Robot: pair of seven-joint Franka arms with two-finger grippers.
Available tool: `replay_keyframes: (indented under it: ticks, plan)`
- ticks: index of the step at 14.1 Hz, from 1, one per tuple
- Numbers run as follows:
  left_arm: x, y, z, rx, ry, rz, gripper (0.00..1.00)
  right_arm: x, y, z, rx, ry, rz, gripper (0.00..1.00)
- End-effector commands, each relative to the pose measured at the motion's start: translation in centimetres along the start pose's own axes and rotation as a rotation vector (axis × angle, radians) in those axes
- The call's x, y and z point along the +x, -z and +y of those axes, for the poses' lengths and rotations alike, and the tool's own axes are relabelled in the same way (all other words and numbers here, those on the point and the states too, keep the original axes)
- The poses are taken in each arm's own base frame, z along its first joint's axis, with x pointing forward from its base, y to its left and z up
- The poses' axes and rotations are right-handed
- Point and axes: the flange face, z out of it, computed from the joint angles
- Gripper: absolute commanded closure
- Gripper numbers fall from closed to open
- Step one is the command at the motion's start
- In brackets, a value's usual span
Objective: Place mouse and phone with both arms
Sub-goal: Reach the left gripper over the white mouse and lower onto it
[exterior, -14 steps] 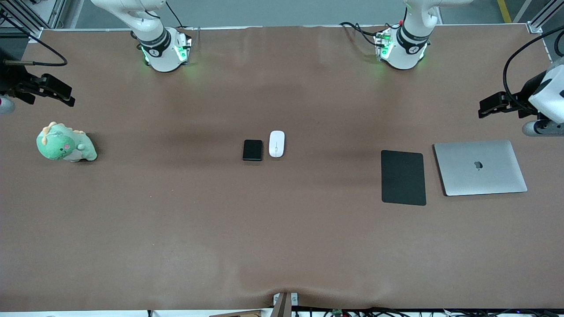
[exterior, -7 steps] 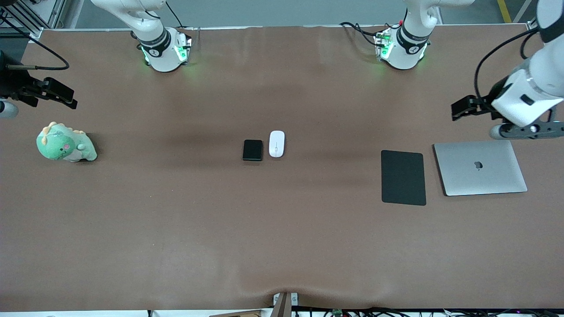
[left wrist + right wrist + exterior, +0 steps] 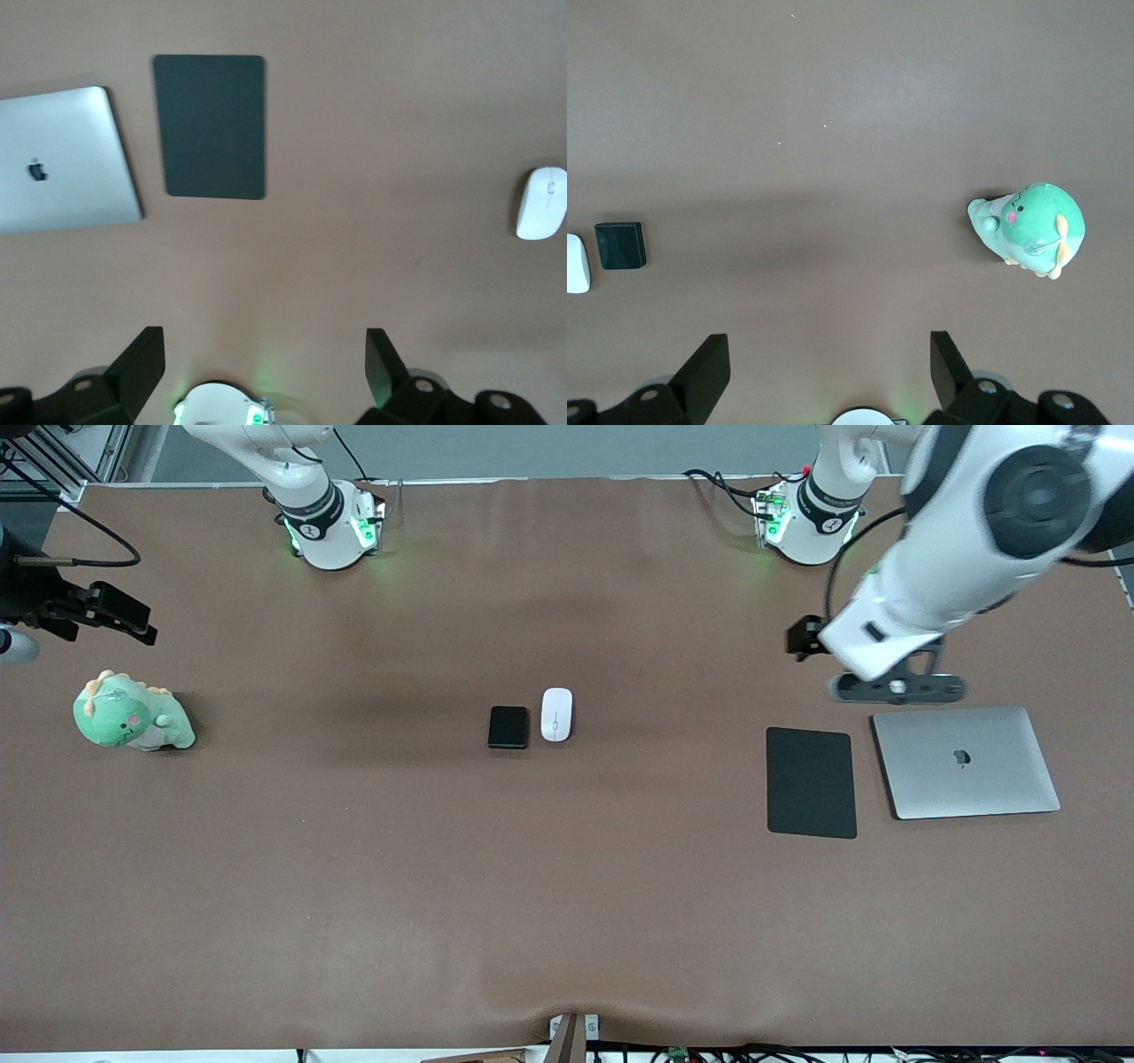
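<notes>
The white mouse (image 3: 556, 714) and the small black phone (image 3: 508, 727) lie side by side in the middle of the table, the mouse toward the left arm's end. My left gripper (image 3: 802, 638) hangs open and empty over bare table between the left arm's base and the mouse pad. The left wrist view shows its wide-apart fingers (image 3: 264, 356) and the mouse (image 3: 542, 203) off to one side. My right gripper (image 3: 133, 618) waits open over the right arm's end of the table. Both the phone (image 3: 620, 244) and a sliver of the mouse (image 3: 576, 263) show in the right wrist view.
A flat black mouse pad (image 3: 811, 782) and a closed silver laptop (image 3: 964, 762) lie toward the left arm's end. A green plush dinosaur (image 3: 131, 713) sits near the right arm's end, close to the right gripper. The two arm bases (image 3: 330, 527) stand along the table's edge farthest from the front camera.
The left arm has swung in from the table's end toward the middle, its gripper now over the table near the mouse pad. The right arm has hardly moved. Mouse and phone are unmoved.
</notes>
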Motion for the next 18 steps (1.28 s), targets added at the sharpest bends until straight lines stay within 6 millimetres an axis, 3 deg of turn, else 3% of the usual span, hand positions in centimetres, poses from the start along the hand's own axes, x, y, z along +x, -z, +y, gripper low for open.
replay_keyframes:
  ticks: [1,4,7,13,18]
  plan:
    - [0.5,-1.8,5.2,0.001,-0.010,0.005,0.00,0.2,0.6,-0.3,0.017,0.004,0.003,0.00]
    - [0.4,-4.1,10.5,0.005,0.001,0.033,0.00,0.2,0.6,-0.2,0.017,0.002,0.005,0.00]
    - [0.2,-9.0,17.9,0.022,0.026,0.065,0.00,0.3,0.4,-0.1,0.034,0.000,0.002,0.00]
    - [-1.2,-19.1,29.0,0.007,-0.009,0.113,0.00,1.6,-0.9,0.5,0.041,-0.004,-0.024,0.00]
    - [-1.0,-24.9,30.4,-0.053,-0.021,0.172,0.00,1.9,-0.8,0.4,0.043,-0.004,-0.021,0.00]
